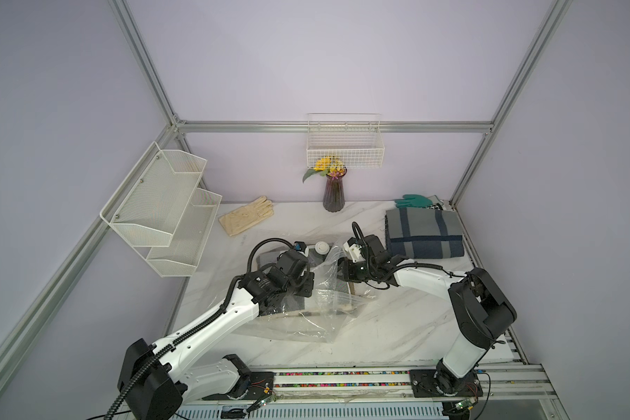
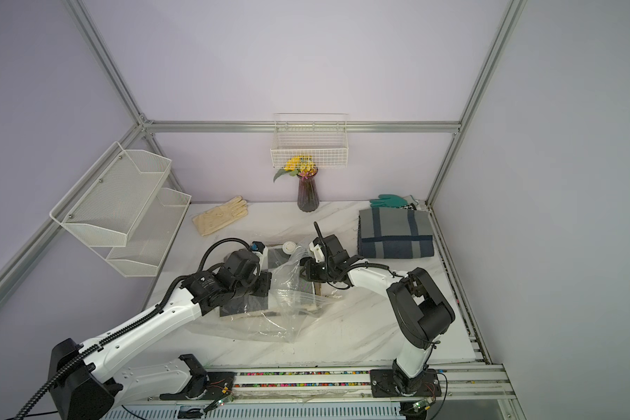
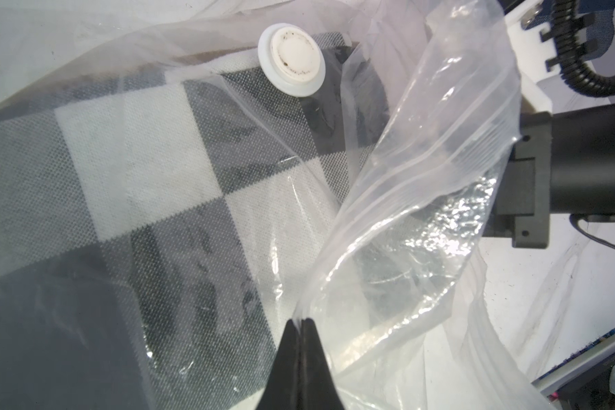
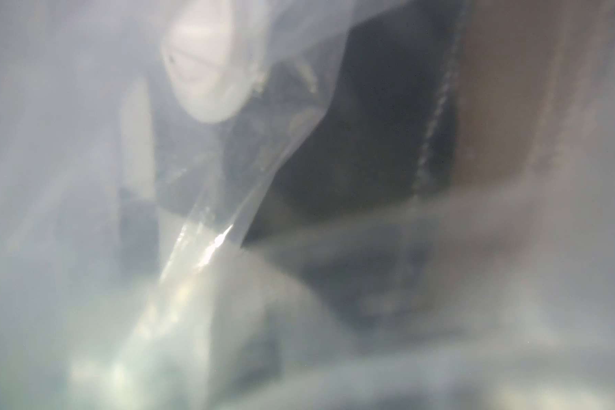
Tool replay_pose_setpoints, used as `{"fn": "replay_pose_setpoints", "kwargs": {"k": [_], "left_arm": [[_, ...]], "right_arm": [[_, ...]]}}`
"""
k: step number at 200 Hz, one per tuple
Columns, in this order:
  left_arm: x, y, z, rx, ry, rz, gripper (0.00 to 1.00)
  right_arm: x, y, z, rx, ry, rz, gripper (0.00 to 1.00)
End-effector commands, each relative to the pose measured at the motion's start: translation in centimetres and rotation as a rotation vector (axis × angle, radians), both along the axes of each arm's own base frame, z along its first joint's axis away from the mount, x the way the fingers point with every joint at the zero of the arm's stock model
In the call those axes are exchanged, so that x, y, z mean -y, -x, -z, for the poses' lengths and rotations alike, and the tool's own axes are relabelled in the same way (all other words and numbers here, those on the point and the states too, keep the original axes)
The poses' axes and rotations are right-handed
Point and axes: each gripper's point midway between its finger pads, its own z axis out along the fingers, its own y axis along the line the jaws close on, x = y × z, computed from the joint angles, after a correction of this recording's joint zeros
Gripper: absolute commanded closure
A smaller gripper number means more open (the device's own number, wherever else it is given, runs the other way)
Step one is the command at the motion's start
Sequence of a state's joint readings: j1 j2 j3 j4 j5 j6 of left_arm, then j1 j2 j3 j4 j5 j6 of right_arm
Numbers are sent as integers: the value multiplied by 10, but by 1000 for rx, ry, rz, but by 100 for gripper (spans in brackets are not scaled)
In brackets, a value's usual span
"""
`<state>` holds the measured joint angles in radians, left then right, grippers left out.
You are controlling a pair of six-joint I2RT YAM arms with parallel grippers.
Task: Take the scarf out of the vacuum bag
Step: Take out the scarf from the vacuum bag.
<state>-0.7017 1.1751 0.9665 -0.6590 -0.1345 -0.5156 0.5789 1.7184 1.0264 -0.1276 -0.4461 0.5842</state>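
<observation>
Lying across the middle of the marble table (image 1: pixel 397 327), the vacuum bag (image 1: pixel 306 322) is seen in both top views, crumpled, with part of it raised between the two arms. The checked grey, white and black scarf (image 3: pixel 157 177) is seen through the plastic, inside the bag, and the round white valve cap (image 3: pixel 292 58) is set over one edge of it. A fold of the bag's film is pinched by the left gripper (image 3: pixel 301 324), whose fingers are pressed together on it. The right gripper (image 1: pixel 339 271) is held against the raised plastic. Its fingers are hidden and the right wrist view is blurred, so whether they are spread or closed cannot be told. A folded grey-and-blue cloth (image 1: pixel 424 232) is laid near the back right corner, well apart from the bag.
</observation>
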Motion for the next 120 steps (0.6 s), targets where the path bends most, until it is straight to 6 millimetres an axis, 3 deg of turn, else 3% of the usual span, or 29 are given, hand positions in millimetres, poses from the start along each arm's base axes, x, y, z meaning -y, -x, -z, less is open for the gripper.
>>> {"fn": "replay_pose_setpoints", "kwargs": {"k": [1, 31, 47, 74, 120], "left_arm": [[-1, -2, -7, 33, 20, -15, 100], [0, -2, -6, 31, 20, -16, 100], [0, -2, -5, 29, 20, -15, 100], [0, -3, -6, 33, 25, -14, 100], [0, -2, -6, 34, 23, -14, 100]], "right_arm": [[-10, -1, -41, 75, -72, -35, 77], [-25, 10, -81, 110, -210, -123, 84], [-31, 14, -89, 100, -257, -153, 84], [-28, 12, -69, 59, -203, -134, 82], [-17, 9, -24, -21, -94, -72, 68]]}}
